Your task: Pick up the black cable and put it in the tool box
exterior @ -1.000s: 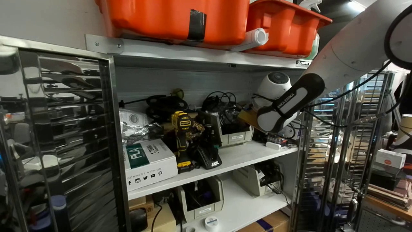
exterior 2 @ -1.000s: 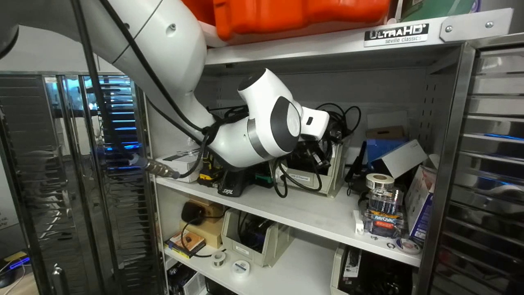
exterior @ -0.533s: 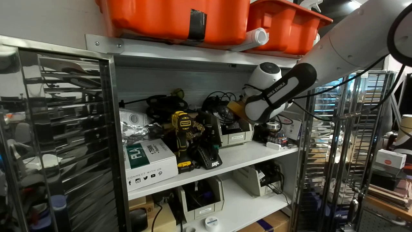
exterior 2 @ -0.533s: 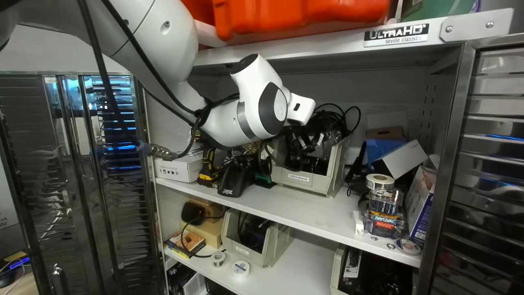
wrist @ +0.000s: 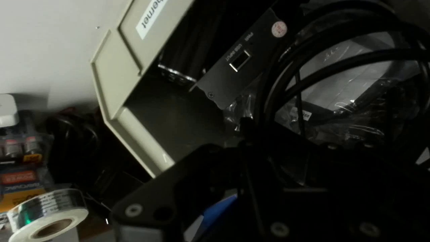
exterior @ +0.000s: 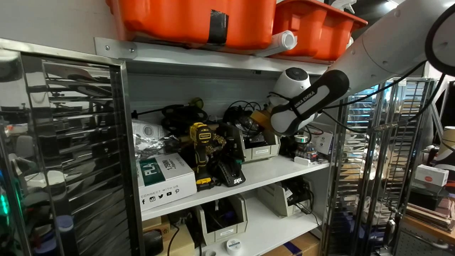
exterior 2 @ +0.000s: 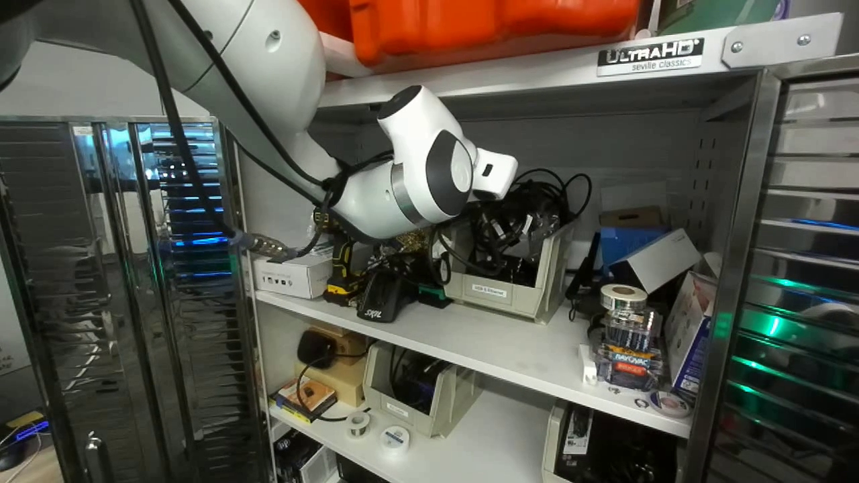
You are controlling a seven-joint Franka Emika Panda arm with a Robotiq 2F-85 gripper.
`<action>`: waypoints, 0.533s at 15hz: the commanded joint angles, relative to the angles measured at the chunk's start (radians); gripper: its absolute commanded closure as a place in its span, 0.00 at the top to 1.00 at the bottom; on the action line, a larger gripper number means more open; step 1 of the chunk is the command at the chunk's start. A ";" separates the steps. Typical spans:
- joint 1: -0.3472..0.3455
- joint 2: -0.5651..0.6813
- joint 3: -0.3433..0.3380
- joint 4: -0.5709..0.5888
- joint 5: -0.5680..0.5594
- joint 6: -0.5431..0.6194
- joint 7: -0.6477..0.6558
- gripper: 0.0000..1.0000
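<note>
Probably at the placing step, with the gripper (wrist: 262, 141) over the tool box (exterior: 261, 152), close beside the likely black cable (wrist: 356, 60), looped there (inside or merely above, hard to say). Cannot tell finger spread or hold. Next, if gripped: open now to release.

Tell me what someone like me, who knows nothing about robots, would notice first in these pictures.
Probably the big orange tubs up on top of the cabinet, bright against its pale metal. Next comes the thick white robot arm, slanting down into the cabinet in both exterior views. After that, perhaps the yellow-and-black drill, on the shelf between the white box and the black piece marked SKIL.
</note>
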State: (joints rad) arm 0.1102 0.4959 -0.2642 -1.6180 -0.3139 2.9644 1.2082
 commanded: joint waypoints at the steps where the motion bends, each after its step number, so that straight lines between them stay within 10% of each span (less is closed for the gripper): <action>1: 0.022 0.012 -0.030 0.063 -0.029 -0.069 -0.001 0.42; 8: 0.000 -0.061 0.011 -0.013 -0.034 -0.122 -0.075 0.95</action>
State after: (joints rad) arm 0.1150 0.4937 -0.2740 -1.6217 -0.3474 2.9023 1.1824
